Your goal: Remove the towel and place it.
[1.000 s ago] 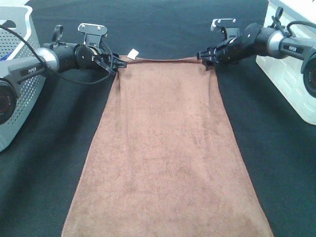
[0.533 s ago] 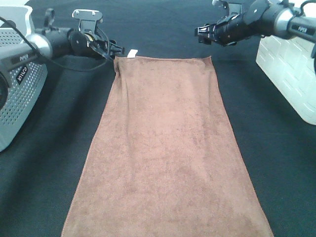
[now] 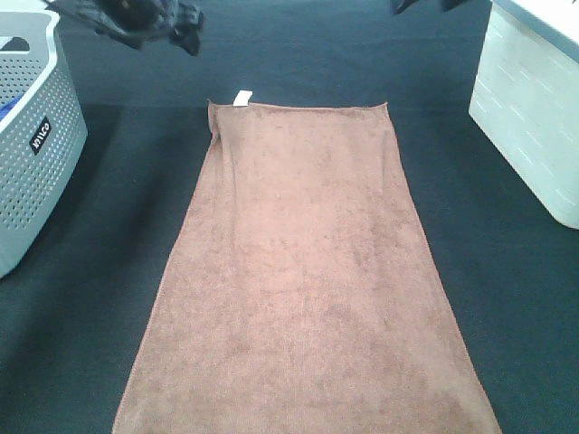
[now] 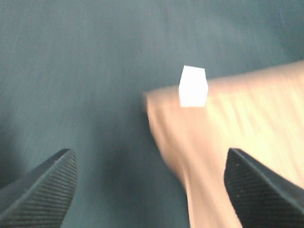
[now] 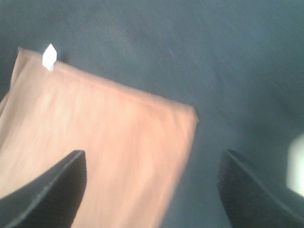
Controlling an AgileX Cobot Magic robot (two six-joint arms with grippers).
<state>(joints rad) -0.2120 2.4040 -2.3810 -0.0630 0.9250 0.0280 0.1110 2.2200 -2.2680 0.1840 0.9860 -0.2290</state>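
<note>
The brown towel (image 3: 303,271) lies flat and lengthwise on the black table cover, its white tag (image 3: 242,98) at the far left corner. My left gripper (image 3: 185,32) is a dark blur at the top left of the exterior view, above and apart from the towel. In the left wrist view it is open (image 4: 149,190), and the towel corner (image 4: 228,123) and tag (image 4: 193,92) lie below it. My right gripper (image 3: 403,5) barely shows at the top edge. In the right wrist view it is open (image 5: 152,190), high over the towel's far end (image 5: 95,142).
A grey perforated basket (image 3: 32,154) stands at the left edge. A white bin (image 3: 534,108) stands at the right edge. The black cover (image 3: 507,298) spreads around the towel on both sides.
Both grippers have let go of the towel's far corners and risen up and away toward the top of the view. The towel's far edge has dropped flat onto the table.
</note>
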